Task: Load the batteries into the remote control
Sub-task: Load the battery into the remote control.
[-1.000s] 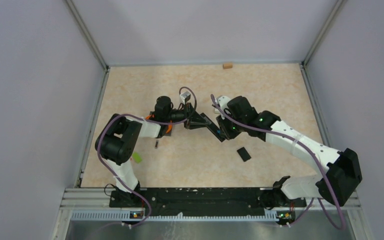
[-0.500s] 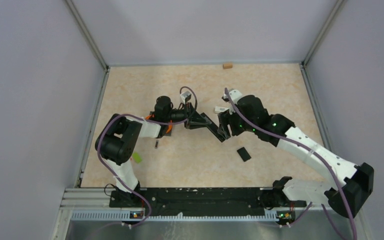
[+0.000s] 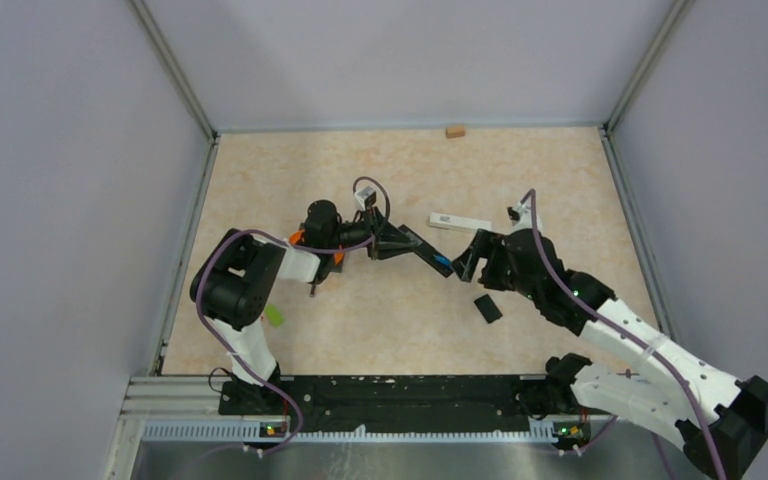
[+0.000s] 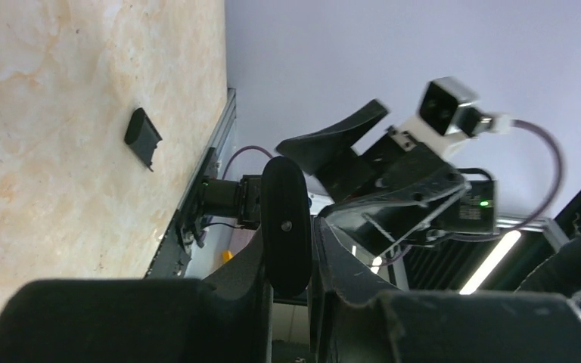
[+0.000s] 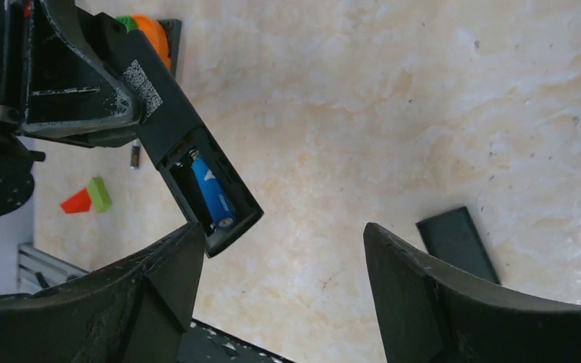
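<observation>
1. 1 blue battery (image 5: pixel 212 195) is seated in the open compartment of the black remote (image 5: pixel 163 113). The slot beside it looks empty, though shadow there makes this uncertain.
2. Left to do, by my judgement: at least 1 more cell goes in, then the battery cover (image 5: pixel 458 240) goes on. It lies flat on the table, well apart from the remote.
3. 1 loose battery (image 5: pixel 135 153) lies on the table beyond the remote, near the green block (image 5: pixel 100 193) and the red block (image 5: pixel 76 203).
4. Left gripper (image 4: pixel 291 257) is clenched on the remote's body, presenting the compartment toward the right arm.
5. Right gripper (image 5: pixel 281 249) is released, jaws wide, with nothing between them. The blue battery lies just off 1 fingertip, not touching.
</observation>
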Robot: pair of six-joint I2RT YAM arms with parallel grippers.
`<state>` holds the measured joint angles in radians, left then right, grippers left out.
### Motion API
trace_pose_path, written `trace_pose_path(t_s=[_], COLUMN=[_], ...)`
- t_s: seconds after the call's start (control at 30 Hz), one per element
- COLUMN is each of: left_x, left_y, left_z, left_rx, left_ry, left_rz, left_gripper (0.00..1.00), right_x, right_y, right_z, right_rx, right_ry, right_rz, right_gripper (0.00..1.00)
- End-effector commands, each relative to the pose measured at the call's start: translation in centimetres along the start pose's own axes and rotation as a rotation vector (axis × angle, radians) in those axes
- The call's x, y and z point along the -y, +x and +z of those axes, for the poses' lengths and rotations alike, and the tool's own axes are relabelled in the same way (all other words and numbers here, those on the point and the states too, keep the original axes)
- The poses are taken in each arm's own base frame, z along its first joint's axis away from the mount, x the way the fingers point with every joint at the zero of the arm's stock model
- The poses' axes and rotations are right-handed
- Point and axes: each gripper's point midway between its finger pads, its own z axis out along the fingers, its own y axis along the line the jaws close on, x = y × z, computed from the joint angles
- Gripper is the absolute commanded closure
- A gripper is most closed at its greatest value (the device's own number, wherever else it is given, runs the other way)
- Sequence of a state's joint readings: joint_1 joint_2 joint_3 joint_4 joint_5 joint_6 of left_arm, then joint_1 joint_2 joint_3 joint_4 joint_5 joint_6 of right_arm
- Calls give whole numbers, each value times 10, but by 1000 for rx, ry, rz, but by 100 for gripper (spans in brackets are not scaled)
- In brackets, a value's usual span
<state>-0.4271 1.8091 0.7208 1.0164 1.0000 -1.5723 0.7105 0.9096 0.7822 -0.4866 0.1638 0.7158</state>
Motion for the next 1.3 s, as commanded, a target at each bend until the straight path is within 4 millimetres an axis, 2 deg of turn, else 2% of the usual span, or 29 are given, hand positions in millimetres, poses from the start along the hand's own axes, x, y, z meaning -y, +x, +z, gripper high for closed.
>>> trace_pose_path(t_s=[0.0,0.33,0.7,0.87,1.0,1.2,1.27], left_x=[31,29,27,27,25,25,26], left_y=[-3,-9,-9,-8,-8,-9,-8], left_z=[-1,-2,-2,-2,-2,-2,-3], left_rx=[44,90,96,96,95,100,100], left_ry=[105,123,93,85,82,81,87], left_rz=[24,-28,11,22,23,14,5], left_gripper=[100,100,100,100,100,100,100], right_x=[-28,-32,-24,-22,-25,-41,-47], right_y=[-30,-21,-12,-10,-13,-23,-27], right_z=[-14,3,24,31,32,16,6], right_rx=[180,132,87,76,83,140,174], right_ry=[-177,-178,-97,-71,-83,-217,-288], right_rz=[279,296,294,306,309,315,345], right_gripper=[22,25,40,41,38,20,16])
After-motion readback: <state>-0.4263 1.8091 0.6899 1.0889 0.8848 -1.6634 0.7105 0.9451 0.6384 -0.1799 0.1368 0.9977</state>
